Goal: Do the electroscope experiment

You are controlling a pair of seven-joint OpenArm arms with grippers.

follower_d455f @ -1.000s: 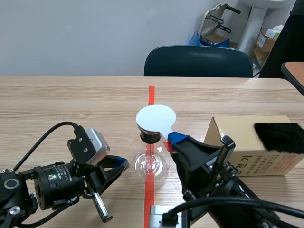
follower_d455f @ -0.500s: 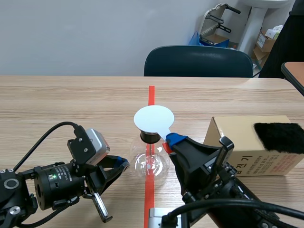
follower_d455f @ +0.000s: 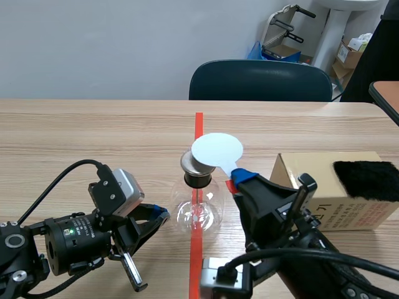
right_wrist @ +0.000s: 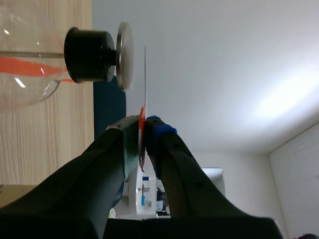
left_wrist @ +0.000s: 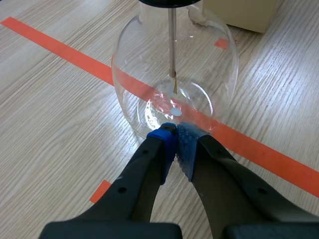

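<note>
Starting at the left: finding the left gripper (follower_d455f: 160, 215) lying low over the wooden table (follower_d455f: 75, 134), fingers pressed together on nothing, blue pads (left_wrist: 185, 142) meeting tip to tip. Pointing those tips at the lower wall of the electroscope (follower_d455f: 198, 208), right against the glass or just short of it, the left wrist view not settling which. Seeing the glass bulb (left_wrist: 144, 84) filling the space just ahead of that gripper (left_wrist: 175, 130).

Moving to the middle: seeing the electroscope standing upright on the orange tape line (follower_d455f: 198, 128), with a black stopper (follower_d455f: 198, 180) in its neck, a grey metal plate (follower_d455f: 189, 163) on top and a thin rod (left_wrist: 172, 45) hanging down inside the bulb.

Going right: finding the right gripper (follower_d455f: 235, 181) clamping the red handle (follower_d455f: 230, 185) of a white disc (follower_d455f: 217, 150), holding it up over the right part of the plate. Viewing that disc (right_wrist: 145, 74) edge-on past the right gripper (right_wrist: 144, 122), just beside the plate (right_wrist: 124, 55), with a thin gap showing between the two.

Ending farther right: noting a cardboard box (follower_d455f: 318, 199) on the table behind the right arm, carrying a black fur pad (follower_d455f: 366, 180) on its top, and a dark chair (follower_d455f: 260, 81) standing beyond the far table edge.
</note>
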